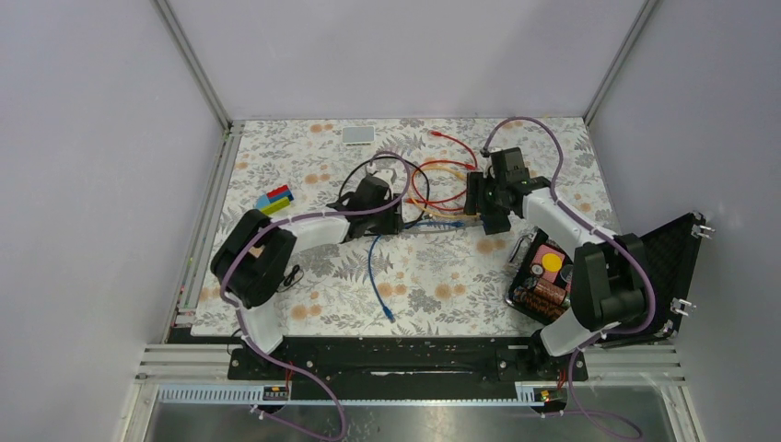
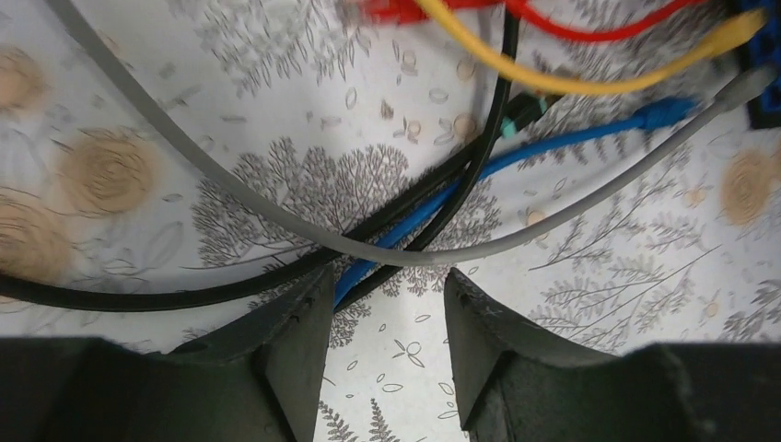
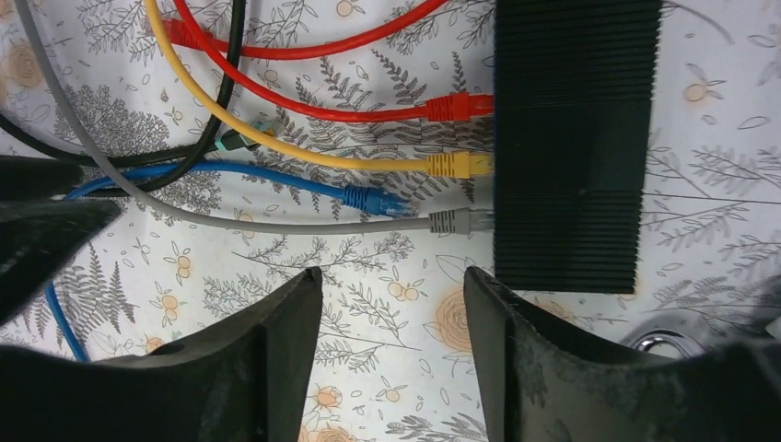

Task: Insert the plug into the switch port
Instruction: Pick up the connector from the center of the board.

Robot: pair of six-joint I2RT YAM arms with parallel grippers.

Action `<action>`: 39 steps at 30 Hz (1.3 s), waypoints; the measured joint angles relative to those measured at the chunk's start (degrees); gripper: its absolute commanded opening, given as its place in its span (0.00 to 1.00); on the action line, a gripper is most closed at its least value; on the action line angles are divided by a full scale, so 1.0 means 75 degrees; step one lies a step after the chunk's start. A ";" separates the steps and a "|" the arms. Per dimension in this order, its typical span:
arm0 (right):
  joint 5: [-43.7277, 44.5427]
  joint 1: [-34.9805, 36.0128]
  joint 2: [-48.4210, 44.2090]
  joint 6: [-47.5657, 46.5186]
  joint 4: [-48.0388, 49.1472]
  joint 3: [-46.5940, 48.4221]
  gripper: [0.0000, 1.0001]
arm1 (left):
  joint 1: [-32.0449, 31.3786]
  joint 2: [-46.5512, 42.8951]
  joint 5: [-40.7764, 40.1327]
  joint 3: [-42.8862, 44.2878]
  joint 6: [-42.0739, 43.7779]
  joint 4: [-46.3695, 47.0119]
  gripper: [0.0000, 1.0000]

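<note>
The switch [image 3: 571, 138] is a flat black ribbed box; in the left wrist view only its blue-edged corner [image 2: 763, 87] shows. Red [image 3: 458, 107], yellow [image 3: 451, 164] and grey [image 3: 449, 221] plugs sit in its side ports. The blue plug [image 3: 373, 200] [image 2: 663, 112] lies loose on the cloth, a short way from the box, with its cable [image 1: 376, 267] trailing toward the near edge. My right gripper [image 3: 393, 276] [image 1: 481, 214] hangs open just before the box, with nothing between its fingers. My left gripper [image 2: 387, 276] [image 1: 394, 219] is open over the crossing cables; the blue cable runs past its left fingertip [image 2: 308, 295].
Black cables [image 2: 184, 295] loop across the floral cloth. Coloured bricks [image 1: 273, 199] lie at the left and a small white box [image 1: 358, 134] at the back. An open black case with batteries [image 1: 551, 276] stands at the right. A metal ring [image 3: 658, 343] lies near the box.
</note>
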 measured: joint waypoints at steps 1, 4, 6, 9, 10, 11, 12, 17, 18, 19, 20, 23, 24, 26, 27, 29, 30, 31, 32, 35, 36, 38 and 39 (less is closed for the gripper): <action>-0.0102 -0.0012 0.0119 -0.0006 -0.0006 0.0044 0.61 | -0.0020 0.0140 0.0082 0.0003 -0.0006 0.0009 0.46; -0.0393 -0.0026 0.0472 0.0085 -0.0050 0.0187 0.56 | -0.0117 0.0370 0.0154 0.0003 -0.0052 -0.0003 0.45; -0.0568 -0.0026 0.0679 0.0239 -0.0044 0.0265 0.54 | -0.0152 0.0364 0.0152 0.0000 -0.0119 0.0017 0.44; -0.0953 -0.0026 0.0874 0.0510 0.0038 0.0297 0.53 | -0.0198 0.0326 0.0117 -0.0102 -0.0233 0.0079 0.42; -0.1058 -0.0026 0.0892 0.0574 0.0050 0.0294 0.53 | -0.0216 0.0265 0.0099 -0.0207 -0.0289 0.0137 0.42; -0.1139 -0.0026 0.0895 0.0641 0.0070 0.0289 0.52 | -0.0236 0.0175 0.0085 -0.0329 -0.0326 0.0187 0.42; -0.1236 -0.0026 0.0895 0.0697 0.0119 0.0268 0.52 | -0.0254 0.0070 0.0067 -0.0466 -0.0350 0.0201 0.42; -0.1545 -0.0023 0.0857 0.0903 0.0335 -0.0038 0.51 | -0.0466 -0.1029 0.0038 -0.1644 -0.0495 0.0329 0.43; -0.1620 -0.0023 0.0825 0.0944 0.0376 -0.0140 0.51 | -0.0504 -0.1236 0.0035 -0.1781 -0.0510 0.0300 0.44; -0.1693 -0.0023 0.0764 0.0985 0.0414 -0.0271 0.51 | -0.0527 -0.1437 0.0003 -0.1874 -0.0519 0.0242 0.47; -0.1734 -0.0023 0.0676 0.1014 0.0417 -0.0379 0.51 | -0.0557 -0.1635 -0.0047 -0.1932 -0.0519 0.0160 0.49; -0.1900 -0.0023 0.0198 0.1122 0.0437 -0.0731 0.51 | -0.0583 -0.2238 -0.0344 -0.2014 -0.0455 -0.0108 0.51; -0.1929 -0.0023 0.0090 0.1145 0.0449 -0.0781 0.51 | -0.0589 -0.2390 -0.0455 -0.2014 -0.0411 -0.0160 0.50; -0.2028 -0.0023 -0.0163 0.1209 0.0525 -0.0880 0.51 | -0.0606 -0.2576 -0.0705 -0.2011 -0.0323 -0.0251 0.49; -0.2087 -0.0023 -0.0265 0.1241 0.0577 -0.0915 0.51 | -0.0612 -0.2600 -0.0810 -0.2008 -0.0283 -0.0306 0.48; -0.2159 -0.0023 -0.0417 0.1300 0.0702 -0.0973 0.50 | -0.0638 -0.2532 -0.0959 -0.2008 -0.0233 -0.0469 0.44; -0.2189 -0.0023 -0.0460 0.1326 0.0740 -0.0997 0.50 | -0.0667 -0.2460 -0.1011 -0.2011 -0.0204 -0.0536 0.43; -0.2241 -0.0023 -0.0507 0.1352 0.0790 -0.1037 0.51 | -0.0699 -0.2366 -0.1040 -0.2011 -0.0189 -0.0568 0.42; -0.2270 -0.0023 -0.0554 0.1370 0.0825 -0.1081 0.50 | -0.0729 -0.2261 -0.1058 -0.2011 -0.0169 -0.0583 0.40; -0.2291 -0.0023 -0.0697 0.1405 0.0845 -0.1201 0.50 | -0.0842 -0.1859 -0.1070 -0.2011 -0.0131 -0.0612 0.33; -0.2294 -0.0023 -0.0737 0.1411 0.0848 -0.1236 0.50 | -0.0880 -0.1734 -0.1070 -0.2011 -0.0128 -0.0632 0.30; -0.2291 -0.0023 -0.0822 0.1411 0.0851 -0.1297 0.51 | -0.0968 -0.1542 -0.1081 -0.2011 -0.0111 -0.0688 0.22; -0.2291 -0.0023 -0.0863 0.1411 0.0851 -0.1326 0.50 | -0.1035 -0.1469 -0.1102 -0.2011 -0.0105 -0.0737 0.16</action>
